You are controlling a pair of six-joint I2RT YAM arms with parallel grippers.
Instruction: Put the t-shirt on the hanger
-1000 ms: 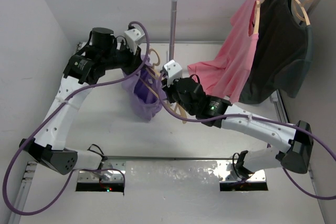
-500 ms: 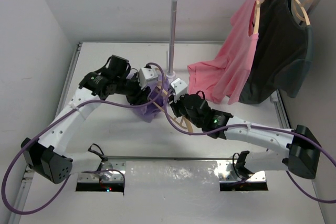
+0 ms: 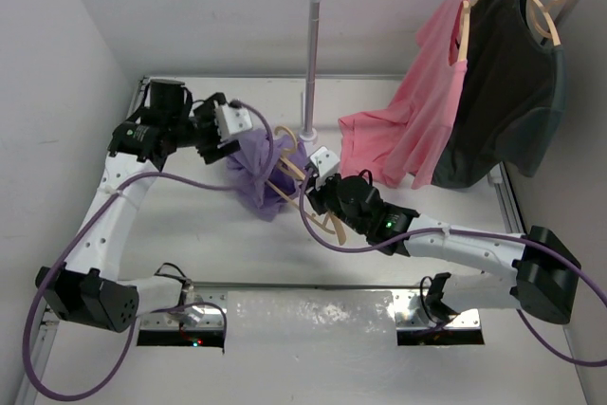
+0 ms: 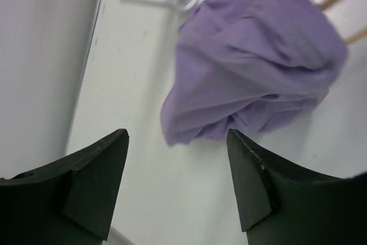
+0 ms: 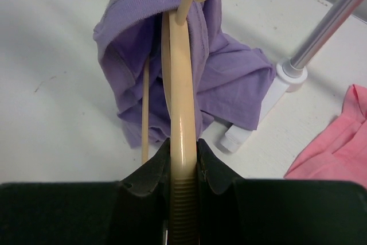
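- Right gripper pinches the hanger by one arm, jaws pressed tight against the wood.
- Left gripper hangs with fingers spread, holding nothing, just short of the t-shirt.
- The t-shirt is bunched over the hanger's upper end, its lower folds reaching the table near the rack post.

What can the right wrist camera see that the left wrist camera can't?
Only the right wrist view shows the right gripper shut on the hanger, plus the pink shirt. Only the left wrist view shows the left gripper, open and empty. Both show the purple t-shirt, the hanger and the rack pole.
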